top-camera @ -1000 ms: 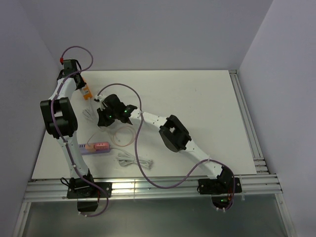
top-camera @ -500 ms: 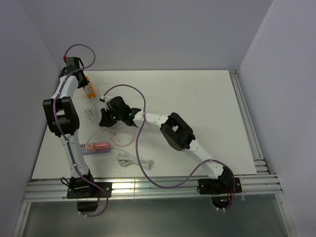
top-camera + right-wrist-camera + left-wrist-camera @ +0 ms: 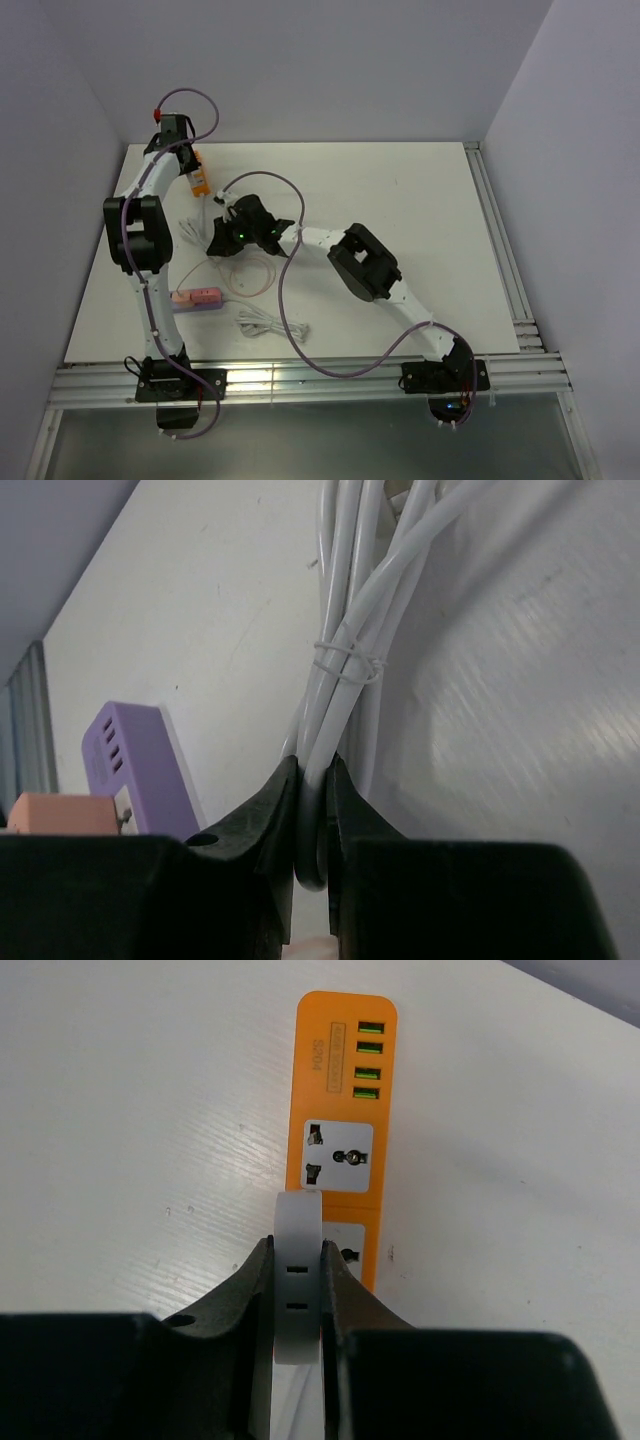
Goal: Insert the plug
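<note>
Over the last second the left arm has swung rightward along the far-left part of the table (image 3: 400, 200), and the orange power strip (image 3: 345, 1110) has slid the same way with it. The right arm has edged slightly right too.

From the left wrist I see the left gripper (image 3: 298, 1250) clamped tight on a flat white block (image 3: 298, 1215) of smooth plastic, round-cornered, with two small rectangular slots in its face. Its lower end is visible between the dark fingers. Beyond it the glossy orange strip lies flat, showing four green ports and a white socket plate. A second plate is mostly covered by the block.

The right gripper (image 3: 312, 765) is nearly closed, its fingers pressing from both sides on a loop of round white cord (image 3: 345, 650) that is bound by a thin wire tie. I cannot make out how firm that hold is.

The plug (image 3: 197, 296), a matte salmon-pink block, rests on the lilac power strip (image 3: 140, 770) at the near left, apart from both grippers. In the right wrist view it is cut off at the frame edge. Its thin pink cord (image 3: 250, 275) loops faintly across the pale tabletop.
</note>
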Robot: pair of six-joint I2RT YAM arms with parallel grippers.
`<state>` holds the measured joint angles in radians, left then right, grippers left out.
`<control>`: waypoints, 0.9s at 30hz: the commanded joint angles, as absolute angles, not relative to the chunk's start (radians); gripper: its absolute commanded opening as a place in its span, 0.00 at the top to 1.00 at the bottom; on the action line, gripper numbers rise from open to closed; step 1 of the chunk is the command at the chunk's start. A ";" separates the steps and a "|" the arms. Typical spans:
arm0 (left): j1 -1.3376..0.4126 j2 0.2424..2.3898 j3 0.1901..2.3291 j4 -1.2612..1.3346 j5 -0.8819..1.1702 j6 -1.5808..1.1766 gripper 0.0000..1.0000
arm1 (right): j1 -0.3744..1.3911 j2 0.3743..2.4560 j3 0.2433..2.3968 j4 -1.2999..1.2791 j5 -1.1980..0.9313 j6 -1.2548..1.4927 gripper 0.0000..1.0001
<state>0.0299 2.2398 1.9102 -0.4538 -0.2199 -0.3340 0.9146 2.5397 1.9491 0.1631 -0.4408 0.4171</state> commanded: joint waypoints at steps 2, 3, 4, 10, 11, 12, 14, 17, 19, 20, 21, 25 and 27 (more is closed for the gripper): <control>0.011 2.306 1.827 -0.600 -0.170 -0.353 1.00 | 0.876 2.487 1.870 0.144 -0.610 0.495 1.00; 0.009 2.301 1.810 -0.601 -0.169 -0.350 1.00 | 0.870 2.490 1.873 0.138 -0.615 0.503 1.00; 0.011 2.287 1.803 -0.603 -0.173 -0.350 1.00 | 0.868 2.487 1.870 0.132 -0.608 0.503 1.00; -0.018 2.260 1.763 -0.629 -0.173 -0.394 1.00 | 0.871 2.344 1.659 0.095 -0.551 0.485 1.00; -0.020 2.258 1.760 -0.632 -0.169 -0.408 1.00 | 0.871 2.321 1.628 0.089 -0.504 0.482 1.00; -0.026 2.257 1.764 -0.650 -0.161 -0.425 1.00 | 0.871 2.300 1.600 0.084 -0.482 0.473 1.00; -0.035 2.244 1.758 -0.660 -0.150 -0.463 1.00 | 0.871 2.251 1.536 0.054 -0.439 0.460 1.00; -0.048 2.211 1.730 -0.669 -0.156 -0.531 1.00 | 0.870 2.201 1.480 0.014 -0.396 0.433 1.00; -0.052 2.175 1.686 -0.646 -0.131 -0.554 1.00 | 0.870 2.169 1.439 0.015 -0.397 0.416 0.99; -0.052 2.162 1.671 -0.637 -0.127 -0.557 1.00 | 0.865 2.160 1.431 0.020 -0.403 0.414 0.92; -0.058 2.149 1.642 -0.627 -0.127 -0.563 1.00 | 0.861 2.152 1.428 0.023 -0.426 0.413 0.84; -0.077 2.108 1.608 -0.607 -0.141 -0.572 1.00 | 0.813 2.087 1.459 0.052 -0.492 0.455 0.46; -0.089 2.106 1.606 -0.614 -0.158 -0.566 1.00 | 0.773 2.060 1.480 0.064 -0.500 0.466 0.38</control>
